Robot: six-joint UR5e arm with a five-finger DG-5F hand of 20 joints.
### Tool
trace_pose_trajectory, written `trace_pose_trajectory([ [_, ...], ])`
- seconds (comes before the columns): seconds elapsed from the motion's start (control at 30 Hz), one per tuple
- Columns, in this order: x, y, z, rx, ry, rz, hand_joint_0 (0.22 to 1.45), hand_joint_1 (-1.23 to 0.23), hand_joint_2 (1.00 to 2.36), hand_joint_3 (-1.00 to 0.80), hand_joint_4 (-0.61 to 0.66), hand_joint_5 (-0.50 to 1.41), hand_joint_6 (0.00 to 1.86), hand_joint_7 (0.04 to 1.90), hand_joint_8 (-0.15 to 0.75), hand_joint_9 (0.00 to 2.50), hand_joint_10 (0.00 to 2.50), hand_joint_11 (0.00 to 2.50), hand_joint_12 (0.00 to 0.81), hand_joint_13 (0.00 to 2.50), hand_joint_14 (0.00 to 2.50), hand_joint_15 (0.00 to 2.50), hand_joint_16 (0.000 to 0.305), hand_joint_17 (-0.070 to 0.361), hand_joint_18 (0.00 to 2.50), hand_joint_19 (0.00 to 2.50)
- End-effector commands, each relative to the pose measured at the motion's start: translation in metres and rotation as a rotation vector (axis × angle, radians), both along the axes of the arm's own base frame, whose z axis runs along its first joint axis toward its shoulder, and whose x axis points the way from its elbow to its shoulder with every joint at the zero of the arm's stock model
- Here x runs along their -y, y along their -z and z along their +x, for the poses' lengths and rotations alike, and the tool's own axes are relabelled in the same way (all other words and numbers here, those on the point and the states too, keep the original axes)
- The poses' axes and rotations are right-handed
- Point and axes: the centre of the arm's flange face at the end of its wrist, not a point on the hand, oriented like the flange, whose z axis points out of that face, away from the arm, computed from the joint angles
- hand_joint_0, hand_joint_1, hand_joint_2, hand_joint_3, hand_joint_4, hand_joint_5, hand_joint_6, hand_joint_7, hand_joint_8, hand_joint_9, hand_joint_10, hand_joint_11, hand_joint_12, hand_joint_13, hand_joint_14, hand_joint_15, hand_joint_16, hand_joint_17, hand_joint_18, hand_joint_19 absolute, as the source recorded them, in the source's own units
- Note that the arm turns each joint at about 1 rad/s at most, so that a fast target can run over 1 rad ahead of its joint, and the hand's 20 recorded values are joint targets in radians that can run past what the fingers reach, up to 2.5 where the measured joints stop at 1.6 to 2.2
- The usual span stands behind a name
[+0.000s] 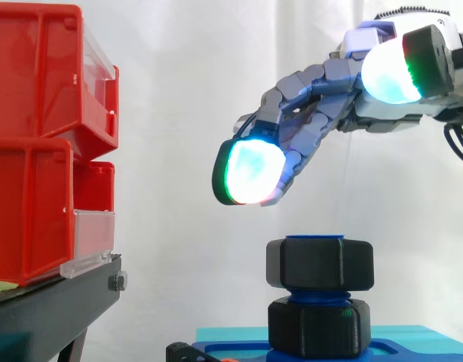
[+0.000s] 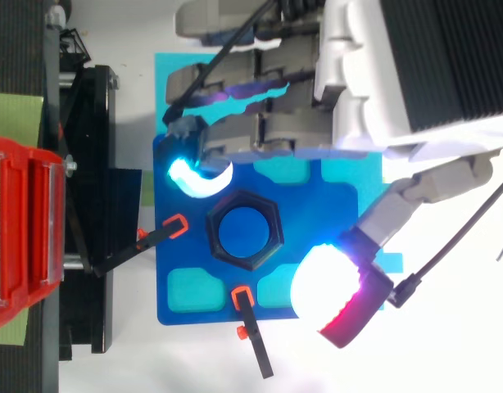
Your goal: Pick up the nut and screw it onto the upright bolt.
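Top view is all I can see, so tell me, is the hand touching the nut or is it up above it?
Observer: Above it. From the side, the hand hangs clear of the nut, with a gap under its lowest pad.
Operator: Is the nut on the bolt?
Observer: Yes, it sits on the bolt; blue thread shows between it and a black hex piece below.
Operator: Does the bolt stick out on top?
Observer: Barely; a thin blue rim shows above the nut's top face.
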Motion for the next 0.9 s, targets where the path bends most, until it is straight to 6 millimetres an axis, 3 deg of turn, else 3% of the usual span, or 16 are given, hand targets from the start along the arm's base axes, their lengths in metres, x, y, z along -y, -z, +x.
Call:
trace_pose_trajectory([
  [0.0, -0.008, 0.008, 0.003, 0.026, -0.002, 0.023, 0.46, -0.18, 1.0, -0.5, 0.24, -0.09, 0.5, 0.65, 0.231, 0.71, 0.0, 0.0, 0.27, 0.29, 0.0, 0.0, 0.026, 0.058, 0.0, 0.0],
  [0.2, -0.017, 0.01, 0.003, 0.008, -0.014, 0.026, 0.45, -0.16, 1.0, -0.5, 0.24, -0.11, 0.5, 0.64, 0.234, 0.65, 0.0, 0.0, 0.28, 0.24, 0.0, 0.0, 0.028, 0.064, 0.0, 0.0],
  [0.7, -0.017, 0.013, 0.003, 0.016, -0.008, 0.034, 0.45, -0.15, 1.0, -0.5, 0.24, -0.11, 0.5, 0.65, 0.238, 0.62, 0.0, 0.0, 0.29, 0.22, 0.0, 0.0, 0.03, 0.068, 0.0, 0.0],
  [0.87, -0.018, 0.029, 0.007, 0.001, -0.019, 0.021, 0.46, -0.15, 1.0, -0.5, 0.24, -0.11, 0.5, 0.65, 0.241, 0.61, 0.0, 0.0, 0.292, 0.22, 0.0, 0.0, 0.03, 0.068, 0.0, 0.0],
])
